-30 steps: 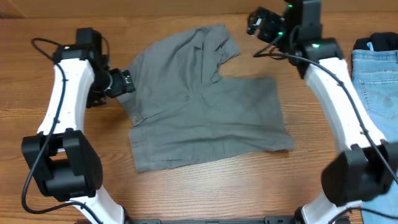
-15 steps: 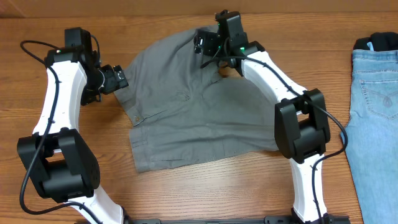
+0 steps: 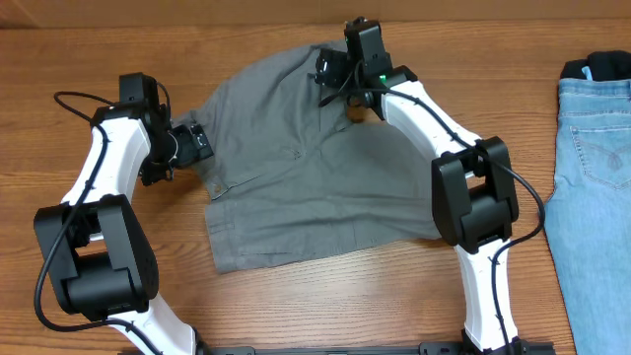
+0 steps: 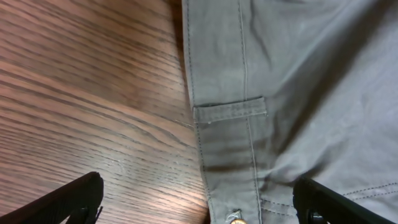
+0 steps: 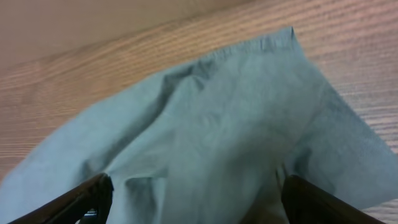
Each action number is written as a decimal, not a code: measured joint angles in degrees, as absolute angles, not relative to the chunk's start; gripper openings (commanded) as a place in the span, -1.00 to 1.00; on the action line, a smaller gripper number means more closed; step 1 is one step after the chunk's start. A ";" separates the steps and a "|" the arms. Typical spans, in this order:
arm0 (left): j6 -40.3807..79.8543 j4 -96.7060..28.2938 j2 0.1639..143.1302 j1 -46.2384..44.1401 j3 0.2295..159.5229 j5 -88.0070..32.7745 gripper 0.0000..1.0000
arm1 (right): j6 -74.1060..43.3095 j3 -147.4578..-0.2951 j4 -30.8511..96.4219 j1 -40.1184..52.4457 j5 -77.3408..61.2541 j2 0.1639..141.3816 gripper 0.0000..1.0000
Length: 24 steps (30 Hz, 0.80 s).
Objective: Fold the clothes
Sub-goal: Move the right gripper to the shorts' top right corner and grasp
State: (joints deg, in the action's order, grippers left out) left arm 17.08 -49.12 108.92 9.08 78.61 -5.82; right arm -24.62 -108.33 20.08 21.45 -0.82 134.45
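The grey shorts (image 3: 315,177) lie spread flat in the middle of the table, waistband to the left, one leg bunched at the back. My left gripper (image 3: 197,143) is open at the waistband's left edge. In the left wrist view its fingers (image 4: 199,202) straddle the waistband (image 4: 224,74), with a belt loop and a brass button (image 4: 235,218) in sight. My right gripper (image 3: 333,74) is open over the bunched back leg. In the right wrist view its fingers (image 5: 196,199) sit wide apart just above the grey fabric (image 5: 217,124). The light blue jeans (image 3: 592,177) lie at the right edge.
A dark garment (image 3: 601,67) lies at the back right above the jeans. Bare wooden table (image 3: 325,306) runs in front of the shorts and to their left. The table's far edge is just behind the right gripper.
My right arm swung from the back right over to the shorts' bunched back leg and stays there. My left gripper lowered toward the waistband edge.
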 measured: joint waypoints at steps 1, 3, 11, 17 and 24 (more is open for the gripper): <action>17.08 -48.95 108.92 9.08 78.48 -5.89 1.00 | -24.80 -108.33 19.81 21.45 -0.73 134.80 0.73; 17.08 -48.23 108.92 9.10 78.39 -6.07 1.00 | -25.10 -108.33 19.03 21.45 -0.58 135.76 0.38; 17.08 -46.85 108.92 9.08 78.35 -6.31 1.00 | -25.45 -108.40 18.76 21.45 -0.14 136.40 0.07; 17.08 -46.68 108.92 9.10 78.35 -6.50 1.00 | -25.58 -108.44 19.16 21.45 0.91 136.40 -0.48; 17.08 -46.65 108.92 9.10 78.35 -6.68 1.00 | -25.71 -108.77 22.76 21.43 3.68 136.40 -0.92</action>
